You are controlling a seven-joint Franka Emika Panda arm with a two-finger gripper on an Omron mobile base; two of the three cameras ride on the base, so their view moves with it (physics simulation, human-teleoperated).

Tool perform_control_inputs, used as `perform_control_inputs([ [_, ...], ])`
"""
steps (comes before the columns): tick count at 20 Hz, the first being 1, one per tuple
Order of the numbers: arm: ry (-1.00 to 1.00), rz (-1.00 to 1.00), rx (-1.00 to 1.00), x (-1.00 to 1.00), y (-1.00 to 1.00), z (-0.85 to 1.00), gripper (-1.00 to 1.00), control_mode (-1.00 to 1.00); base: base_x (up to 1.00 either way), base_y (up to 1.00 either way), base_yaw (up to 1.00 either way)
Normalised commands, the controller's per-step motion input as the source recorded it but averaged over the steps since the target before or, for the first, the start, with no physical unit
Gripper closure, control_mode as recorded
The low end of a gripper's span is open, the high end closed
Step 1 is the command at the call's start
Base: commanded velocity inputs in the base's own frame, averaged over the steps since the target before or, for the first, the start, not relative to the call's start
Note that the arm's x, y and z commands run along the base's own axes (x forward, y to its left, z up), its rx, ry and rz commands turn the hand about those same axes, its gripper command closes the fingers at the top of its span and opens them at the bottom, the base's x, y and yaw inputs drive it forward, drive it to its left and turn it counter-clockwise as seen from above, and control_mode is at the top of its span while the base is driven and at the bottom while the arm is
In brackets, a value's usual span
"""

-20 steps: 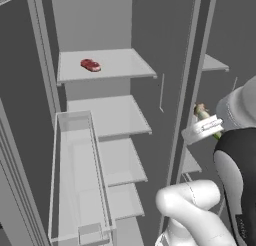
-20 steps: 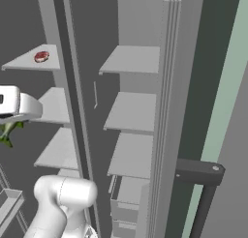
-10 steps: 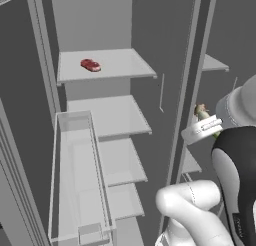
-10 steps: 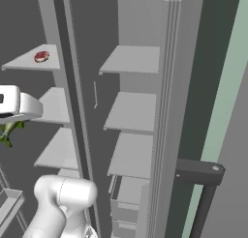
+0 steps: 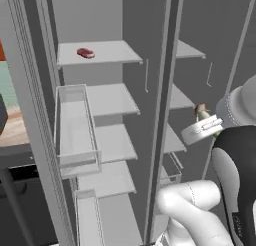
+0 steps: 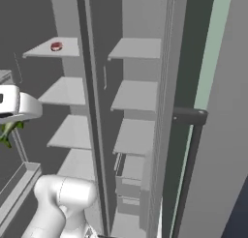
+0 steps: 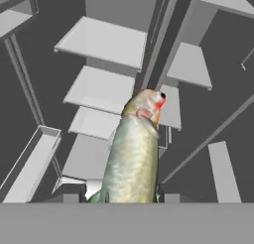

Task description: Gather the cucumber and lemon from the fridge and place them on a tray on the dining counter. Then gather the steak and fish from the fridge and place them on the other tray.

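Gripper (image 7: 130, 197) is closed on the fish (image 7: 133, 158), held in the air in front of the open fridge (image 5: 165, 90), clear of every shelf. In the hand view the fish fills the centre: silver-green body rising from between the fingertips, head up top with a red patch at the gill. From the left base view only the head end of the fish (image 5: 201, 110) pokes out past the white wrist, at right, level with the middle shelves. From the right base view a bit of green tail (image 6: 8, 133) hangs below the white hand at the left edge. The steak (image 5: 85, 53), a small red piece, lies on the top shelf (image 5: 107, 52) of the left fridge compartment, well apart from the gripper; it shows too in the right base view (image 6: 56, 46) on the same shelf. Lower shelves look bare. A door bin (image 5: 75, 127) stands on the open left door. A tan countertop edge (image 5: 11, 130) shows at far left past that door. Cucumber and lemon not spotted.
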Motion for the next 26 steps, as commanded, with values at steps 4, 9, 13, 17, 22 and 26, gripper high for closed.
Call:
perform_control_inputs([
  [4,0.0,0.0,0.0,0.0,0.0,0.0,1.0,1.0,-0.96,0.0,-0.04],
  [9,0.0,0.0,0.0,0.0,0.0,0.0,1.0,1.0,-0.94,0.04,-0.03],
  [13,0.0,0.0,0.0,0.0,0.0,0.0,1.0,1.0,-0.89,0.31,0.0],
  [17,0.0,0.0,0.0,0.0,0.0,0.0,1.0,1.0,-0.79,0.55,0.08],
  [22,0.0,0.0,0.0,0.0,0.0,0.0,1.0,1.0,-0.85,0.63,0.19],
  [26,0.0,0.0,0.0,0.0,0.0,0.0,1.0,1.0,-0.84,0.73,0.27],
])
